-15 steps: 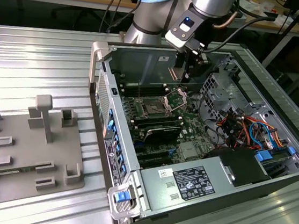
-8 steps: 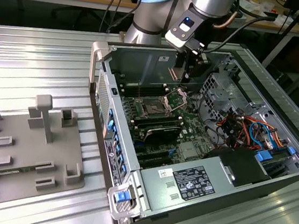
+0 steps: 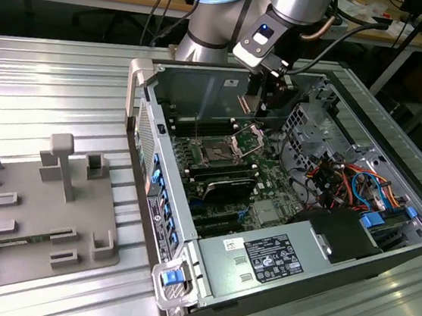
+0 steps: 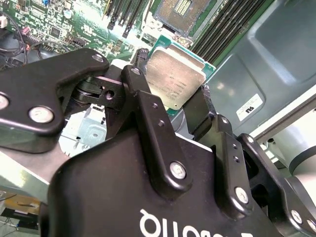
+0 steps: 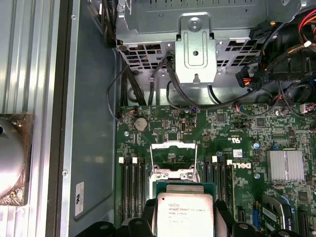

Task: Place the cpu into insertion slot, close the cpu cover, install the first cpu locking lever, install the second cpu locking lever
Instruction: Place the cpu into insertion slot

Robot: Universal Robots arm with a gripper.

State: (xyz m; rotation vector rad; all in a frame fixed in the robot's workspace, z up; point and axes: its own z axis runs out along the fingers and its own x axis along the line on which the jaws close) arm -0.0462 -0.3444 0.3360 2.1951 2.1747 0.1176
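Note:
My gripper (image 4: 170, 96) is shut on the cpu (image 4: 173, 79), a flat square chip with a silvery face and a green edge. Black fingers (image 4: 140, 86) press on two opposite sides of it. In the exterior view the gripper (image 3: 268, 111) hangs inside the open computer case, above the far part of the board. The insertion slot (image 3: 217, 152) lies open on the green board, with the cpu cover (image 3: 247, 138) tilted up at its far side. In the first wrist view the cpu (image 5: 183, 210) hovers in front of the raised cpu cover (image 5: 174, 148). The slot (image 4: 180, 12) lies just past the chip.
Long black memory slots (image 5: 132, 185) flank the socket. A grey heatsink (image 5: 285, 165) and bundled cables (image 3: 345, 181) sit to one side, with a power supply (image 3: 268, 260) at the near end. A grey fixture tray (image 3: 29, 213) lies on the exterior view's left.

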